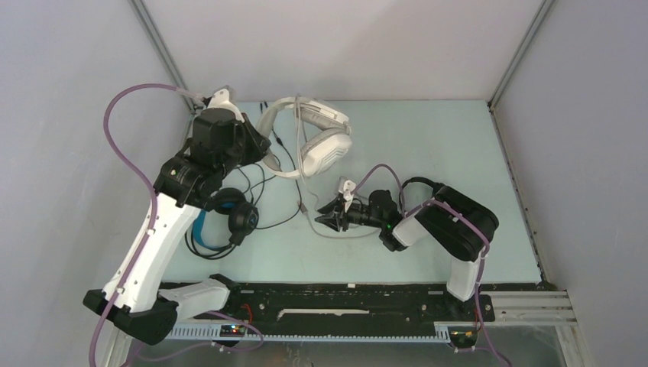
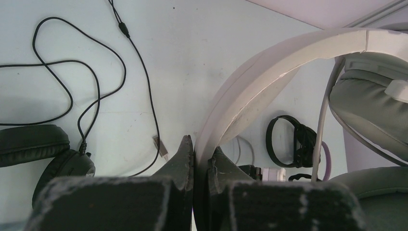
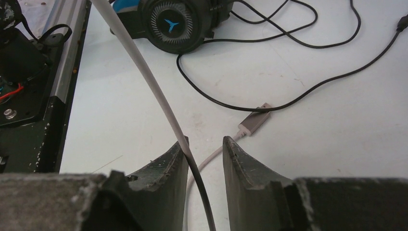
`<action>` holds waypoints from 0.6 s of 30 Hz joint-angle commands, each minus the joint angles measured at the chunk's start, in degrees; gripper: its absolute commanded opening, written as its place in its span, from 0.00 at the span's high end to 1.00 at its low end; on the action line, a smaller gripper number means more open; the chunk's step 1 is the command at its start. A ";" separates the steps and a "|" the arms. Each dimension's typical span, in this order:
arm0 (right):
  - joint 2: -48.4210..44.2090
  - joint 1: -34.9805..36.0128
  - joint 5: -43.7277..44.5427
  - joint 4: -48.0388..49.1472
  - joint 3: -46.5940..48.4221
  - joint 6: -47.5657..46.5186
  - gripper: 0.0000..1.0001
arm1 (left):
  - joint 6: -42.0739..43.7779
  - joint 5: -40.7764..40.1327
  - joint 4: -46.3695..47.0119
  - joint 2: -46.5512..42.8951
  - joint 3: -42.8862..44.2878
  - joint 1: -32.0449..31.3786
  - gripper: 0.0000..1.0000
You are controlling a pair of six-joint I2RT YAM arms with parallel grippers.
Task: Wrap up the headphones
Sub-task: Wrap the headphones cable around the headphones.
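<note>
While the left fingers point(image 2: 184, 161) clamp the white headband point(image 2: 269, 60), the right fingers point(image 3: 166, 168) are apart. A white cable point(image 3: 145, 72) runs between them, touching one finger.

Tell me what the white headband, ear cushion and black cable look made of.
White headband: likely hard plastic, matte, crisp moulded edge.
Ear cushion: probably soft leatherette, grey, faint sheen, smooth.
Black cable: apparently rubbery plastic jacket, lying in loose curves.
</note>
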 commanded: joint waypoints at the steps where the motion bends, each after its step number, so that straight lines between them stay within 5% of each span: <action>1: 2.36 -0.27 -0.48 6.60 -0.08 0.64 0.66 | -3.17 3.29 5.97 -2.65 4.37 0.96 1.00; 6: 4.24 -1.09 0.57 6.86 -0.26 1.23 0.72 | -3.94 5.68 7.05 -2.78 4.38 1.79 1.00; 10: 4.94 -3.26 1.78 7.15 -0.26 3.97 1.00 | -2.24 9.99 8.49 -3.13 4.37 2.48 1.00; 18: 0.96 -10.18 2.20 6.76 0.06 11.49 1.00 | 10.66 21.62 6.84 -3.84 3.67 2.62 1.00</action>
